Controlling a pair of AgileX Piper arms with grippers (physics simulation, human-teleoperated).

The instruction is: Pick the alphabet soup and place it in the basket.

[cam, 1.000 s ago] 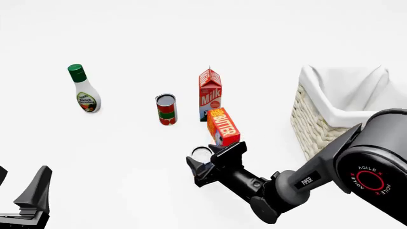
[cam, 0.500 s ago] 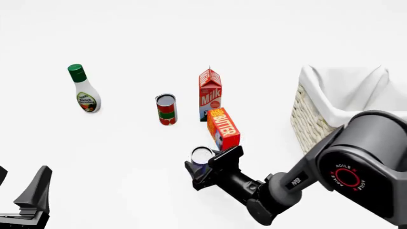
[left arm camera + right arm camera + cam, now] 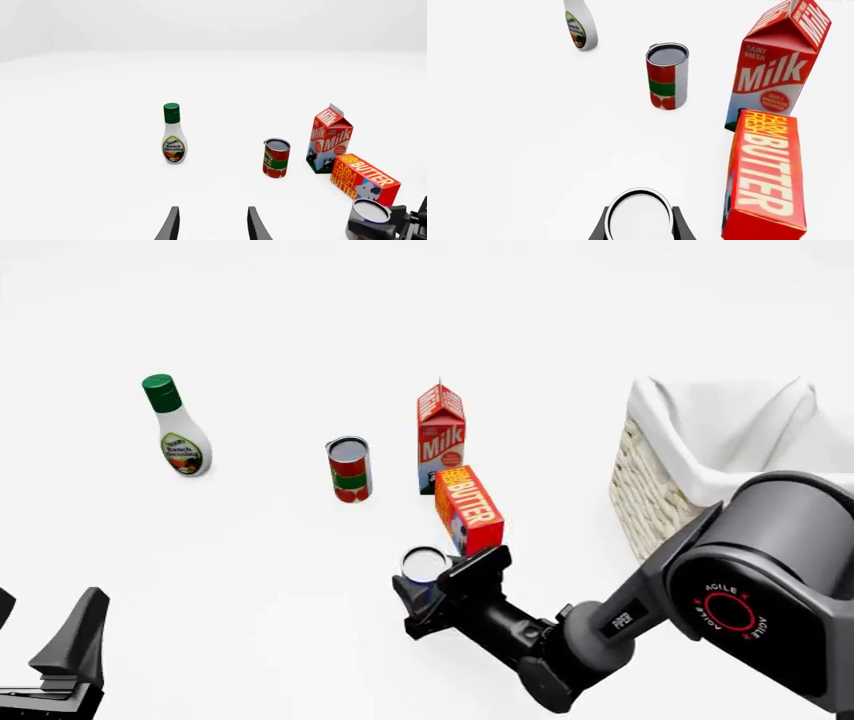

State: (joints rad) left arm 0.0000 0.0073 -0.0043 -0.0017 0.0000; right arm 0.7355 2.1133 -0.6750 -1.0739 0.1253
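The alphabet soup (image 3: 424,565) is standing upright on the tabletop (image 3: 267,570), its long axis vertical and its silver-white top facing up, just beside the near end of the butter box (image 3: 470,508). The right gripper (image 3: 434,590) is sitting around the can, one finger on each side of it in the right wrist view, and it is grasping the can (image 3: 640,216) between its fingers (image 3: 602,227). The can's label is hidden by the gripper. The milk carton (image 3: 442,435) is standing just behind the butter box, and a red-and-green can (image 3: 348,469) is standing to its left, apart from it. A dressing bottle (image 3: 176,427) is standing well apart, at the far left. The basket (image 3: 654,490) is sitting at the right, partly behind the right arm. The left gripper (image 3: 212,227) is hanging released near the lower left corner of the front view, with nothing between its fingers
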